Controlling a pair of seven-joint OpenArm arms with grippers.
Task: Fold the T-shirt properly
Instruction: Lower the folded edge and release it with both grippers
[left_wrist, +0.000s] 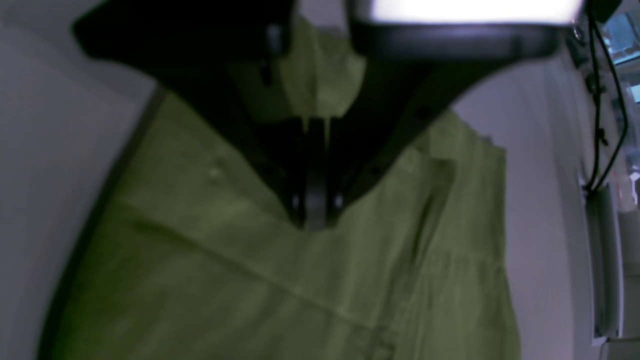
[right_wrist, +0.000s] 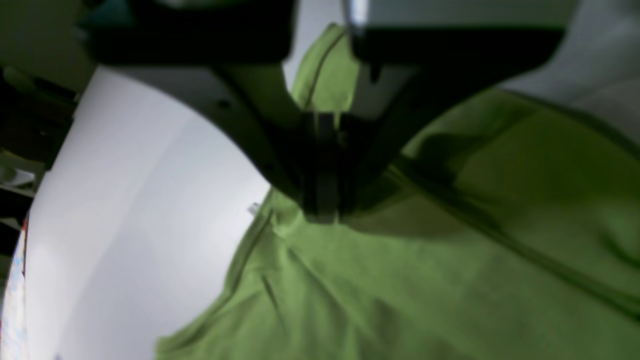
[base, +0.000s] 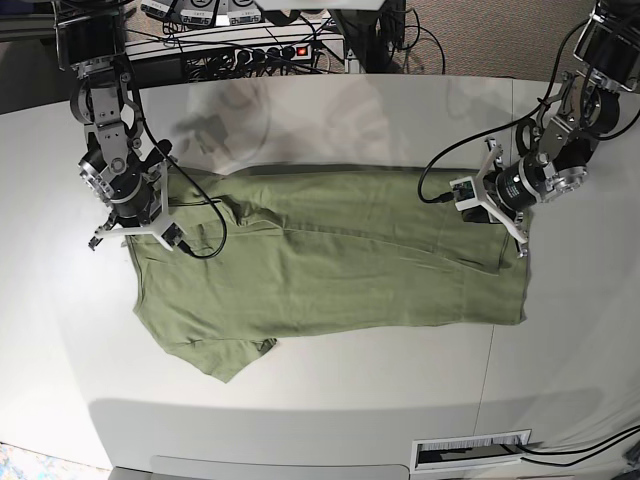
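The olive-green T-shirt (base: 330, 270) lies lengthwise across the white table (base: 330, 410), with one sleeve sticking out at the front left. My right gripper (base: 155, 215) is at the shirt's left end and my left gripper (base: 495, 220) at its right end. In the left wrist view the black fingers (left_wrist: 315, 200) are pressed together on a raised fold of the T-shirt (left_wrist: 250, 280). The right wrist view shows the right gripper (right_wrist: 322, 210) shut the same way on a hemmed edge of the T-shirt (right_wrist: 400, 300). Both wrist views are blurred.
A power strip and bundled cables (base: 270, 50) run along the table's far edge. A slotted white panel (base: 470, 452) sits at the front edge. Bare white tabletop surrounds the shirt (right_wrist: 125, 200). Loose cables (left_wrist: 600, 125) hang beside the left arm.
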